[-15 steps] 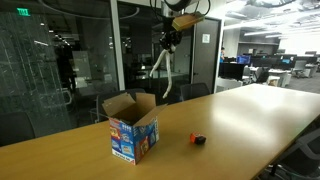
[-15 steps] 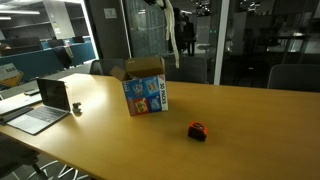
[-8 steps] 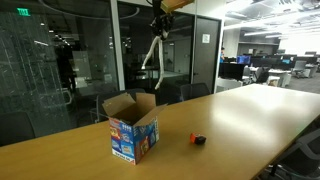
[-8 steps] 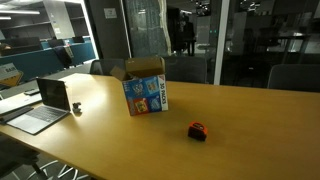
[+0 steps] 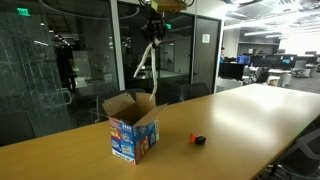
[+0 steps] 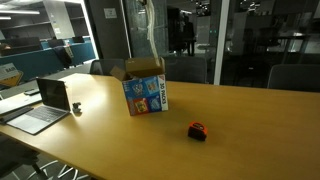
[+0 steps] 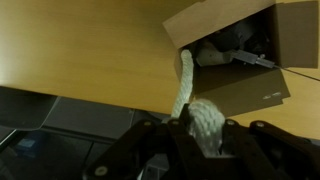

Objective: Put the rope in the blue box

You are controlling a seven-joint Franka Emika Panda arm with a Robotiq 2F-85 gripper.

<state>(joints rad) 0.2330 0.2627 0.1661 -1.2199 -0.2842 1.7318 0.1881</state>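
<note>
An open grey laptop [image 6: 45, 105] sits by the near left corner of the tabletop [image 6: 250, 120]. Further right, by the far edge, the small cardboard box with blue printed sides [image 6: 147, 94] stands with its flaps open. The thin white limp rope [image 5: 146, 62] is held high above the box. The claw [image 5: 156, 24] is closed on its upper end, and the lower end dangles roughly over the opening. A small red-and-black object [image 6: 197, 130] lies well apart, nearer the front edge. The claw is best lowered slowly and straight, so that the loose tail is fed inside before release.
</note>
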